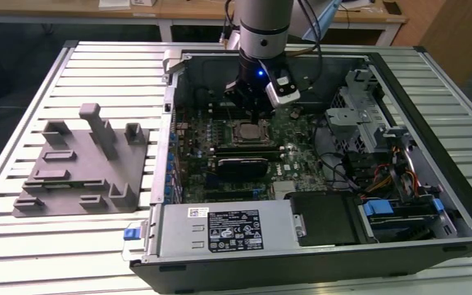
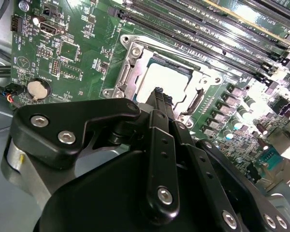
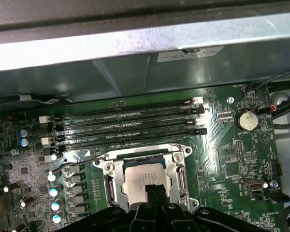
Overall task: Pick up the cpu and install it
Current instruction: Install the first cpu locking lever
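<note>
standing by the slatted metal table (image 1: 96, 67), reading from the exterior view's left to its right: first comes a grey plastic fixture (image 1: 76, 163) with upright blocks, lying flat on the slats. just beside it is an open computer case (image 1: 302, 261), laid on its side with the green motherboard (image 1: 297, 132) facing up. a silver power supply (image 1: 219, 230) fills the near corner of the case.

the robot arm (image 1: 262, 24) comes straight down over the middle of the board. its gripper (image 1: 251, 114) hangs right above the processor socket. the cpu (image 1: 247, 130), a small square chip with a pale silver top, lies flat inside that socket, ringed by the metal socket frame (image 3: 179, 176).

in both wrist views the black fingers (image 3: 151, 193) are pressed together with barely a slit between them. they grip nothing. their tips sit over the near edge of the cpu (image 3: 144, 175), and i cannot tell whether they touch it. beyond the socket run four long memory slots (image 3: 130, 126), and a round coin battery (image 3: 247, 120) sits off to one side.

further toward the exterior view's right, a metal drive cage (image 1: 359, 104) and bundled cables (image 1: 383, 181) line that side of the case.
</note>
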`<action>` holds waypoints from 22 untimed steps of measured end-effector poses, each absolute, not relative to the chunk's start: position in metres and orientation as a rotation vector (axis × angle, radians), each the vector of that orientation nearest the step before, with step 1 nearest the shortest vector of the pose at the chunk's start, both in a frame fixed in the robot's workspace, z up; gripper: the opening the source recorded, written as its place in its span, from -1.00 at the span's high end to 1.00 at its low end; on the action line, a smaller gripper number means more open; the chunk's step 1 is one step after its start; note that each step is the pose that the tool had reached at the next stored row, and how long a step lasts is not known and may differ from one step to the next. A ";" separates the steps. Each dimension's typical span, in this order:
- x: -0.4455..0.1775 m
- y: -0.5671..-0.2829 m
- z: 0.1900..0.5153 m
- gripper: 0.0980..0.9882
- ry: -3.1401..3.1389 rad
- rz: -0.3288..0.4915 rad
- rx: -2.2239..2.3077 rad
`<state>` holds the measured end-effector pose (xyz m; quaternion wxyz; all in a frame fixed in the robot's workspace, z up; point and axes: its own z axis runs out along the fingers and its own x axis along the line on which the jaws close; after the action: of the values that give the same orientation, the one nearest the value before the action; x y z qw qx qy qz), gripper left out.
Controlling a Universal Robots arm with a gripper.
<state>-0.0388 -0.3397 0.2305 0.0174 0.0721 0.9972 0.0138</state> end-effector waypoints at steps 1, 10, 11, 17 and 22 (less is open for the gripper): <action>-0.039 -0.340 0.231 0.98 3.098 0.043 0.224; -0.046 -0.340 0.231 0.98 3.098 0.043 0.224; -0.048 -0.340 0.231 0.98 3.098 0.043 0.224; -0.063 -0.340 0.231 0.98 3.098 0.043 0.224; -0.077 -0.340 0.231 0.98 3.098 0.043 0.224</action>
<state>-0.0770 -0.3398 0.2305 0.0174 0.0721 0.9972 0.0138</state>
